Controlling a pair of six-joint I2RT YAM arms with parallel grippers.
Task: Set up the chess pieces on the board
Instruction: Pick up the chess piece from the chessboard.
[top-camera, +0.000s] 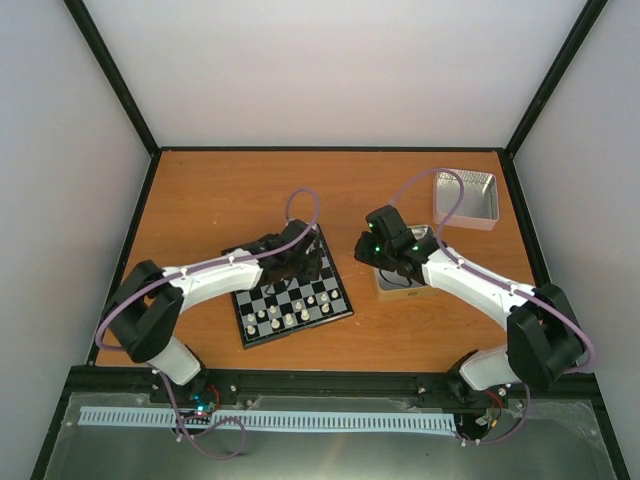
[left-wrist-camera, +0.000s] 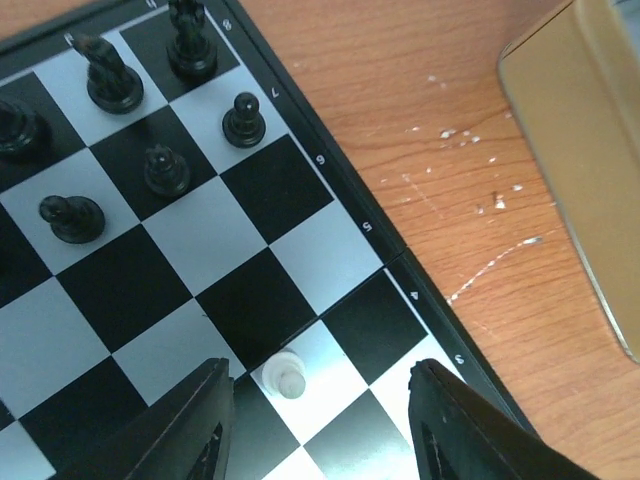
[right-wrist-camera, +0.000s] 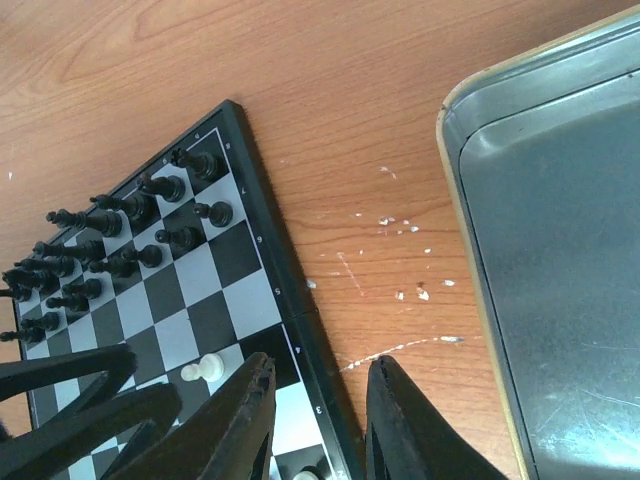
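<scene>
Left pincer (left-wrist-camera: 318, 425) hangs low over the board (left-wrist-camera: 250, 190) with its fingers wide apart. I see one white pawn (left-wrist-camera: 283, 375) standing upright between them on a silvery square near the rim, and neither finger touches it. More white chess pieces (top-camera: 290, 318) stand on the near rows of the board, and black pieces (left-wrist-camera: 110, 75) on the far rows. Right pincer (right-wrist-camera: 318, 430) is only narrowly parted and holds nothing, above the board's edge, near a silver tin (right-wrist-camera: 560, 280) on the worktop (right-wrist-camera: 330, 100).
</scene>
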